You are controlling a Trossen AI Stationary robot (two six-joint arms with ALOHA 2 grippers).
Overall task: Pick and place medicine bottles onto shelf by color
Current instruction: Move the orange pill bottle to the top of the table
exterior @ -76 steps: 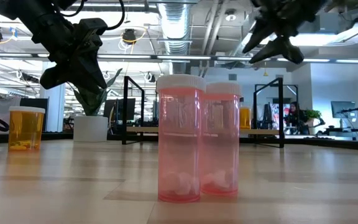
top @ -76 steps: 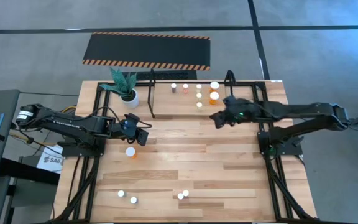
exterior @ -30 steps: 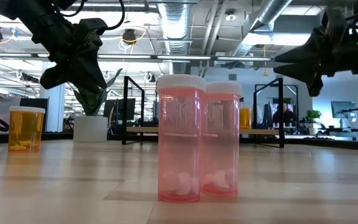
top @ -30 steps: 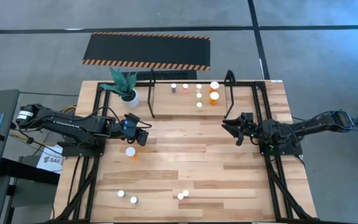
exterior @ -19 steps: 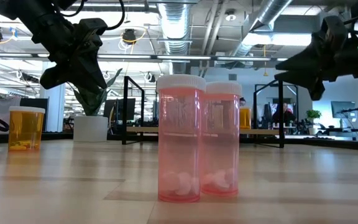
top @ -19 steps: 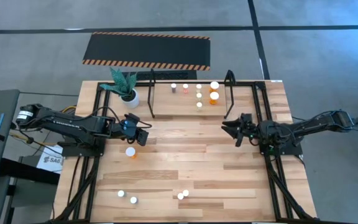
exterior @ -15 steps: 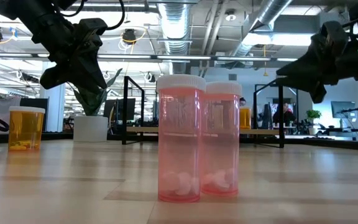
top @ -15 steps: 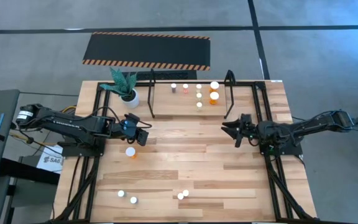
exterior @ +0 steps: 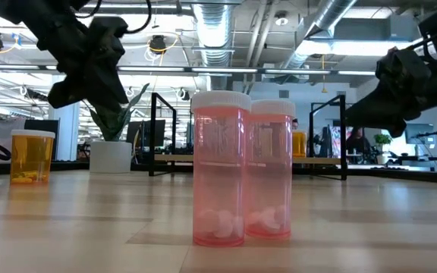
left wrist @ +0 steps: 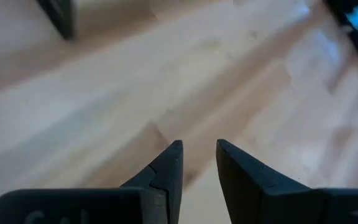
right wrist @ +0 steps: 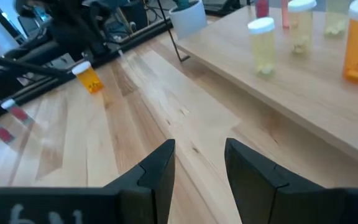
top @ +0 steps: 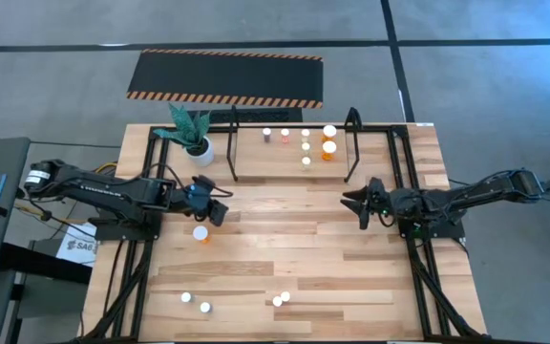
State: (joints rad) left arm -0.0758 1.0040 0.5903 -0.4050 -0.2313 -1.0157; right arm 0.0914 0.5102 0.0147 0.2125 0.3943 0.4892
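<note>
My left gripper (top: pixel 221 210) hangs open and empty above the table's left middle, just beyond a lone orange bottle (top: pixel 200 233); the wrist view shows only bare wood between its fingers (left wrist: pixel 199 155). My right gripper (top: pixel 349 204) is open and empty in front of the shelf's right post (top: pixel 352 143), low over the wood (right wrist: pixel 199 155). Several white-capped bottles (top: pixel 306 146) stand on the shelf board (right wrist: pixel 303 81); a large orange one (top: pixel 328 148) is at its right. Two pink bottles (exterior: pixel 220 168) stand upright near the table's front edge (top: pixel 281 299).
A white pot with a green plant (top: pixel 197 143) stands left of the shelf. Two more small bottles (top: pixel 196 303) stand at the near left. A black mat with striped orange edges (top: pixel 225 78) lies on the floor beyond the table. Bare wood lies between the grippers.
My right gripper has come down and moved toward the table's near edge, still open. My left gripper has barely moved. No bottle has moved.
</note>
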